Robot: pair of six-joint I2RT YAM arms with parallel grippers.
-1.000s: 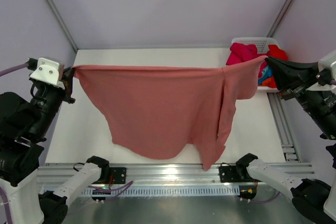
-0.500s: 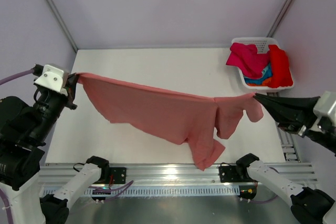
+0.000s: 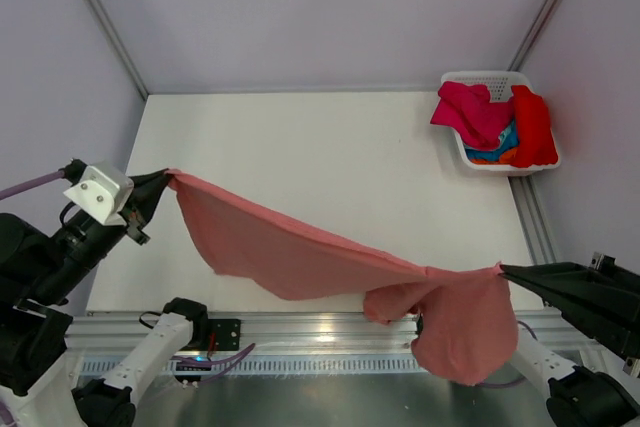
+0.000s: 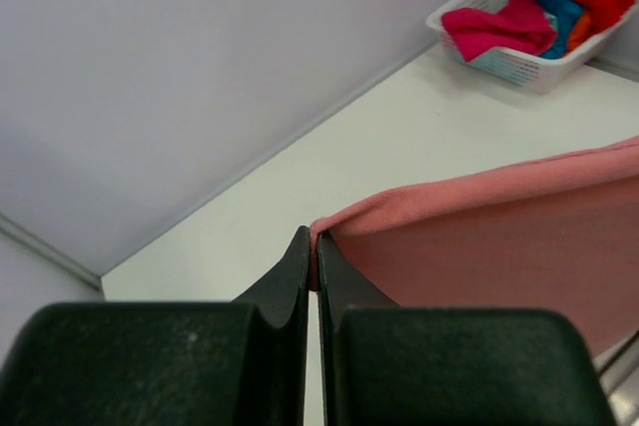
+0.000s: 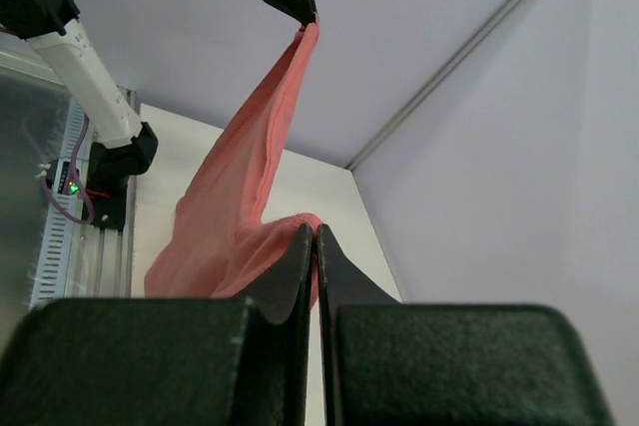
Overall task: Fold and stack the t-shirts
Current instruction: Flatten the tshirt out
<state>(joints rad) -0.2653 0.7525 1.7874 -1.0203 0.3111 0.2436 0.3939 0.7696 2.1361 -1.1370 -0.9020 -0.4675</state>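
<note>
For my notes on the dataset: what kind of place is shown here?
Probably a robot lab cell, not a home: a white table boxed in by plain walls, two arms bolted to a metal rail, a basket of t-shirts.

We see bright, even, diffuse light casting hardly any shadow on the bench (image 3: 330, 147), glare on the metal rail (image 3: 330, 326), and slightly soft fingers (image 4: 285, 281) in the wrist views.

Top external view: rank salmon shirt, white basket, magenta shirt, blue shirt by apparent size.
1. salmon shirt, clearly largest, though it hangs nearer the camera
2. white basket
3. magenta shirt
4. blue shirt, mostly buried
</note>
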